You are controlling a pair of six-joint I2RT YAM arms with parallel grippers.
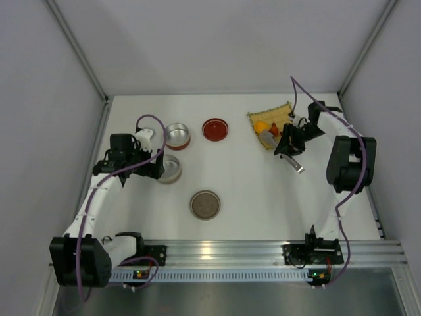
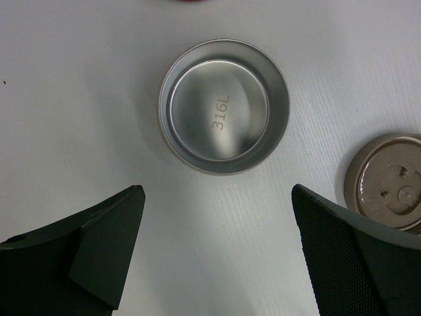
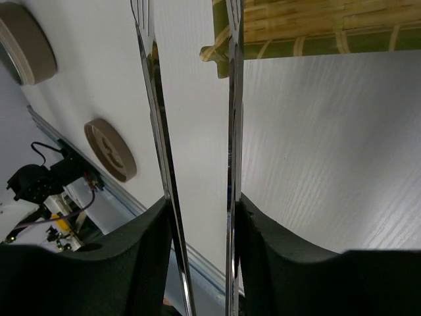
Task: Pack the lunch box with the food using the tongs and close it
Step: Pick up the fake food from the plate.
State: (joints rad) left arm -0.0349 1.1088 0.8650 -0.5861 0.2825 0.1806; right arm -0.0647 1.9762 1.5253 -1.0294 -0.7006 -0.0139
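Well, "316L" reads inside the steel tin (image 2: 223, 115) under the left gripper (image 2: 217, 191), jaws wide. Beside it a second tin (image 1: 177, 135), ten o'clock. Two lids: red lid (image 1: 215, 129), grey lid (image 1: 205, 205). Now the right gripper (image 3: 202, 217) clamps the tongs (image 3: 233, 131), tips at the bamboo mat (image 3: 316, 26), two o'clock, where the orange ball (image 1: 262, 126) sits.

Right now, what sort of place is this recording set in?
Probably a lab test cell, not a kitchen: a white table walled by plain grey panels, arms bolted to an aluminium rail.
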